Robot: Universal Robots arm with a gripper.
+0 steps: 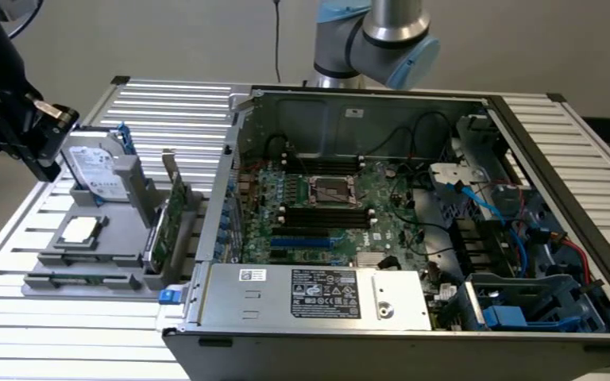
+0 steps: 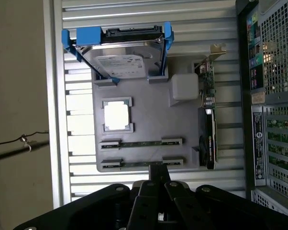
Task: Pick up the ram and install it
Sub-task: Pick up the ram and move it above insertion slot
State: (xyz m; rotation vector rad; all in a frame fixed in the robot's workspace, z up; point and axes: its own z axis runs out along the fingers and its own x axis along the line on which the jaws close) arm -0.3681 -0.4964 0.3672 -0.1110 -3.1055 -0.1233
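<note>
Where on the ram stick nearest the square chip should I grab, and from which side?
Probably pinch the ram mid-length, across its thickness, between the two end cradles of the gray holder. Come from above: it stands on edge with its long top edge exposed.

The worktop point(image 1: 72, 333) is a metal table surface built of parallel ribbed silver slats, with dark corner caps point(image 1: 121, 80) at the far end. Behind it stands a plain, pale grey wall point(image 1: 178, 40). A thin black cable point(image 1: 277, 36) hangs straight down in front of the wall. In the wrist view, a beige floor point(image 2: 19, 72) lies beside the worktop edge, and a thin dark cord point(image 2: 10, 152) runs across it. Lighting is even and diffuse, with soft shadows only.
</note>
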